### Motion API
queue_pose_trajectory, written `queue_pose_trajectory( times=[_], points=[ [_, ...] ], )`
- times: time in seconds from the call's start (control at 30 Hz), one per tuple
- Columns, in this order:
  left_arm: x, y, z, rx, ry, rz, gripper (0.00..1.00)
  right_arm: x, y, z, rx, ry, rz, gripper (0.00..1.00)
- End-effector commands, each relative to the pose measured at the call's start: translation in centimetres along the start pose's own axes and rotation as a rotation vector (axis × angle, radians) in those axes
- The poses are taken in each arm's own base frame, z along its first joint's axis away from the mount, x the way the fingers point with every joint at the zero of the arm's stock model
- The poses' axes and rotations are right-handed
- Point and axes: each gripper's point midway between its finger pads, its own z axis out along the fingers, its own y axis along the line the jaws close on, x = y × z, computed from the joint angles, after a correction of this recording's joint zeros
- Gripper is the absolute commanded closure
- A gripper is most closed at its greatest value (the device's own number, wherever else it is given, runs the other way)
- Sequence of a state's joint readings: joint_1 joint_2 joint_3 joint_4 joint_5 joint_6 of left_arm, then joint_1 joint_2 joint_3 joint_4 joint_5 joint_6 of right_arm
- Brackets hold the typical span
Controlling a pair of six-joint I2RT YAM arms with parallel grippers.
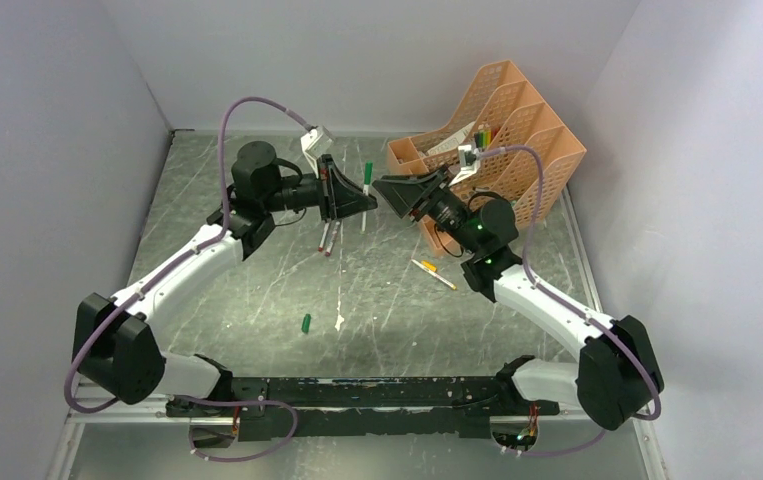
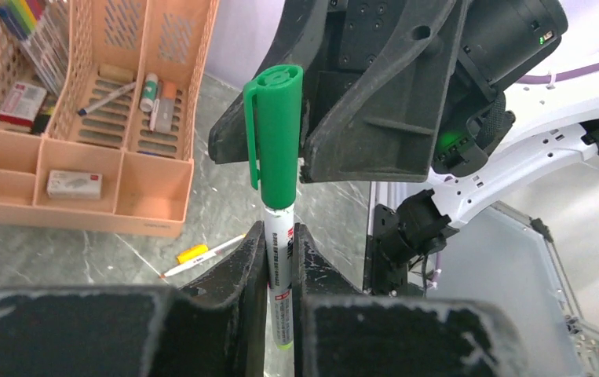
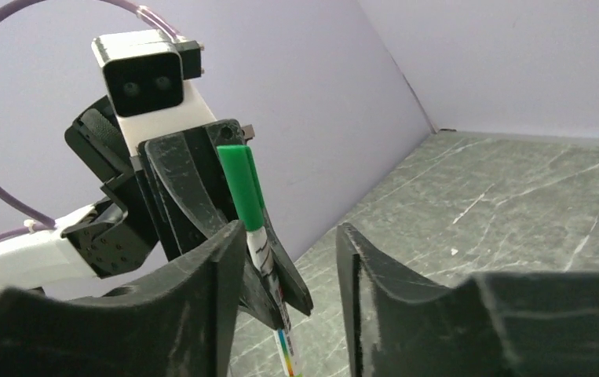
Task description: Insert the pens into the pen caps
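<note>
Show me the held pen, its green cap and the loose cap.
held pen (image 2: 278,245), left wrist view, white printed body.
green cap (image 2: 274,129), left wrist view, its barrel.
loose cap (image 1: 306,323), top external view, its middle.

Tiny print on the white pen, too blurred for reading; nothing else legible.

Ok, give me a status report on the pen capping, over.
Left gripper shut on pen. Green cap sits on its top end. Right gripper open, facing the cap, not gripping. Nothing in the way between them.
</note>
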State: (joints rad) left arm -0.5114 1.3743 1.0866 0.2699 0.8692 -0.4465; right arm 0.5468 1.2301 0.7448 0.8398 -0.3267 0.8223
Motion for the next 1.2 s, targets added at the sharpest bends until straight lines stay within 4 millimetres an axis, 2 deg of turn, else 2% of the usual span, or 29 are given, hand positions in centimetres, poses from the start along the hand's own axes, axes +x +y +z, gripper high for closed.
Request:
queue_pose_trajectory(
  times=[0.0, 0.2, 0.3, 0.57, 1.03, 1.13, 1.17],
  points=[
    [-1.8, -0.4, -0.2, -0.019, -0.018, 0.096, 0.93, -1.7, 1.8, -0.1, -0.041, -0.024, -0.06, 0.52],
    [-1.1, 0.2, 0.1, -0.061, 0.022, 0.136, 0.93, -2.3, 2.2, -0.1, -0.04, -0.029, -0.091, 0.33],
    [-0.5, 0.6, 0.3, -0.094, 0.053, 0.149, 0.93, -3.0, 2.5, 0.3, -0.04, -0.036, -0.113, 0.31],
    [0.2, 0.4, 1.0, -0.107, 0.116, 0.168, 0.93, -3.4, 1.4, 1.8, 0.046, 0.014, -0.191, 0.36],
    [0.7, 0.3, 1.6, -0.104, 0.145, 0.159, 0.93, -2.0, 0.2, 1.8, 0.154, 0.06, -0.263, 0.44],
    [0.8, 0.2, 1.6, -0.104, 0.146, 0.156, 0.93, -1.7, 0.0, 1.8, 0.155, 0.065, -0.257, 0.51],
    [0.8, 0.2, 1.6, -0.105, 0.149, 0.155, 0.93, -1.6, 0.0, 1.8, 0.154, 0.065, -0.255, 0.56]
  ],
)
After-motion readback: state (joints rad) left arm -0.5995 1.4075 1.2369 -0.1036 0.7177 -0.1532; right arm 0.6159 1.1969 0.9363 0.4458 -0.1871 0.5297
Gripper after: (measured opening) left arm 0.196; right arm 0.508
